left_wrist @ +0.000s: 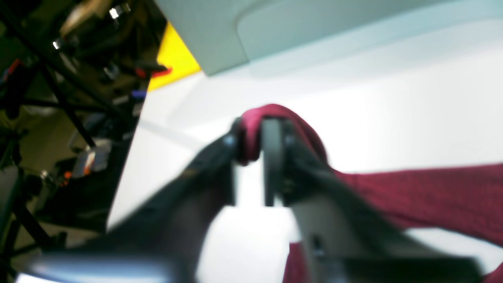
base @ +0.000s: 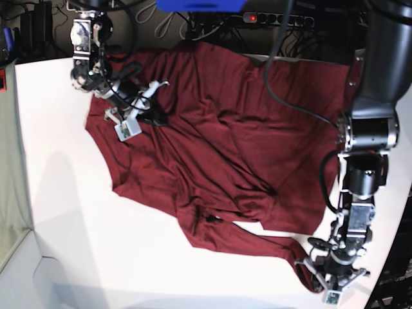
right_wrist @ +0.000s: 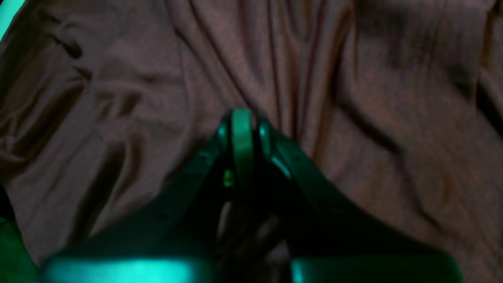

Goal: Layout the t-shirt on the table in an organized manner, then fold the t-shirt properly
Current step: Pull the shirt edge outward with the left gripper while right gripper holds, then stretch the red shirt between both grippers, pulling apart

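left gripper [left_wrist: 251, 157] jaws pinching t-shirt [base: 225, 141] corner, lower right | right gripper [right_wrist: 243, 129] jaws closed on cloth, upper left | risk: thin pinch slips, corner drops, wrinkles remain

In the left wrist view, the left gripper [left_wrist: 251, 157] smeared and its jaws soft-edged around a bunch of the t-shirt [left_wrist: 412, 192]; cloth cut off at the right and bottom edges there; clutter beyond the table [left_wrist: 393, 118] edge too blurred to name. Dim and green-tinted in the right wrist view, the right gripper [right_wrist: 243, 133] blurred; fabric filling most of the frame, its edges cut off except at the left corners. In the base view, far hem partly hidden behind cables [base: 283, 71]; lower sleeve tip hidden under the left gripper.
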